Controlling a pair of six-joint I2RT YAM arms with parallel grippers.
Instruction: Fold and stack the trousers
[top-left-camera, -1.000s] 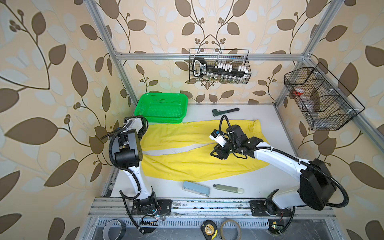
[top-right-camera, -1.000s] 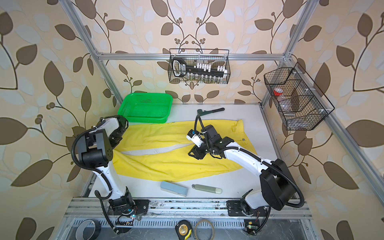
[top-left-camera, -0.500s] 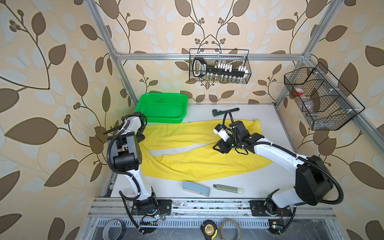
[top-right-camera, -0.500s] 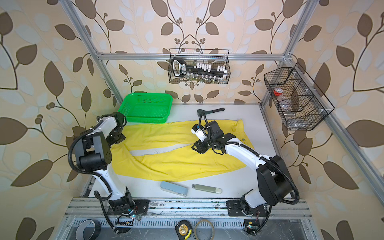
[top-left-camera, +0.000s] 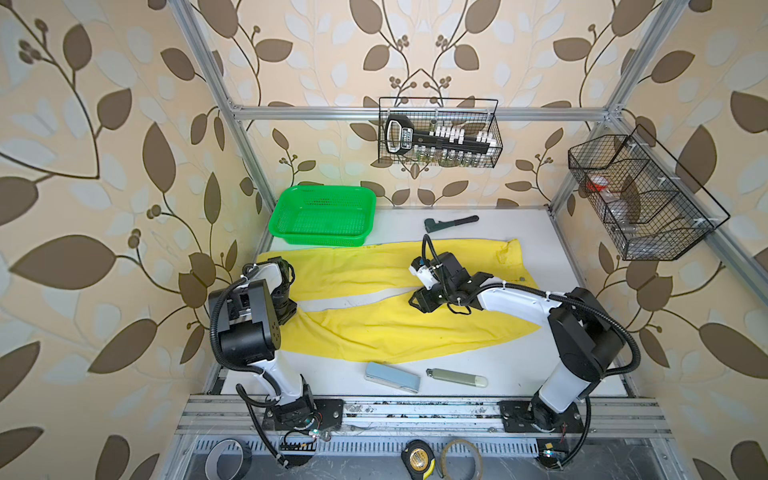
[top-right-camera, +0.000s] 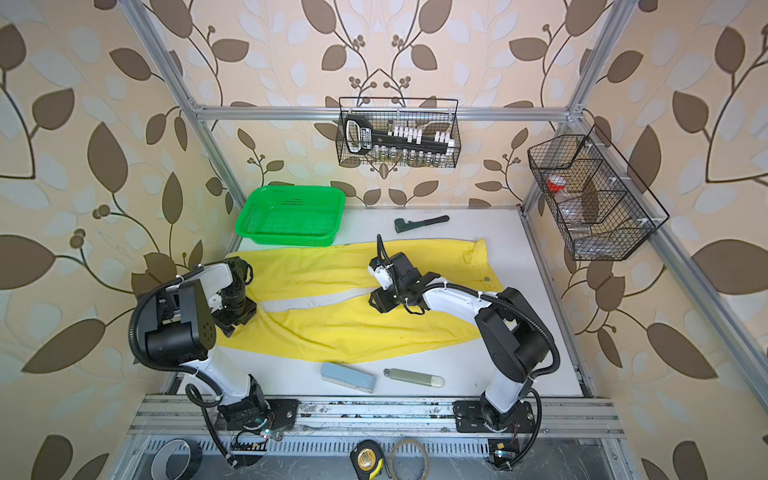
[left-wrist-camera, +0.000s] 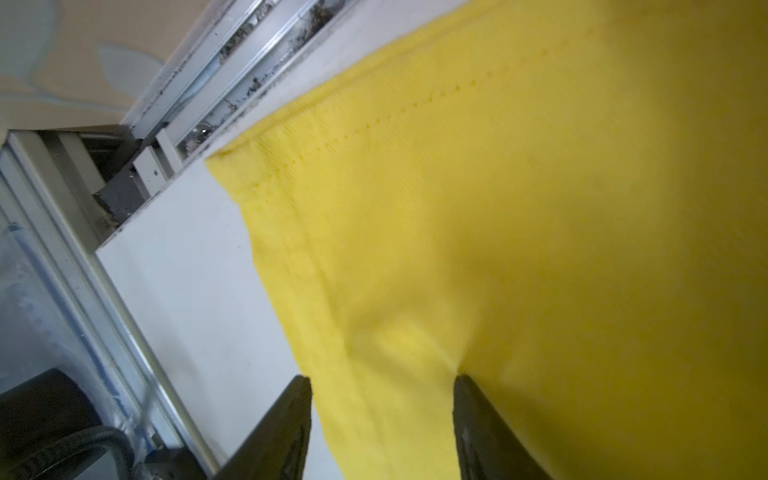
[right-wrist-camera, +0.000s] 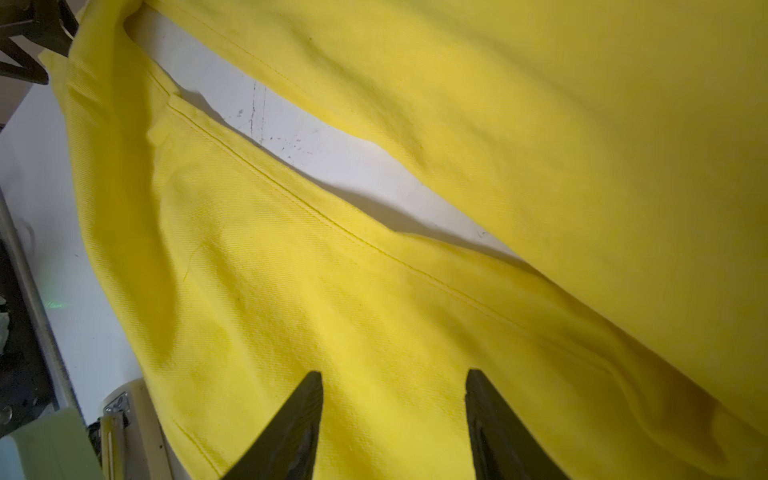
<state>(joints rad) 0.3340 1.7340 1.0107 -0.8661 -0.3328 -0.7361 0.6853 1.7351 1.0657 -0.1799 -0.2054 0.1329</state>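
Observation:
The bright yellow trousers lie spread flat on the white table, legs pointing left with a narrow gap between them, waistband at the right. My left gripper is at the left end of the near leg. Its jaws are open, straddling the cloth's side edge, with one fingertip denting the cloth. My right gripper hovers low over the near leg by the crotch. It is open, with flat cloth showing between its fingers.
A green mesh basket stands at the back left, touching the far leg. A black wrench lies behind the trousers. A blue-grey box and a pale tube lie near the front edge. Wire baskets hang on the walls.
My left gripper has come forward along the table's left edge from the far leg's end to the near leg's end. The right gripper stayed near the crotch, shifting only slightly.

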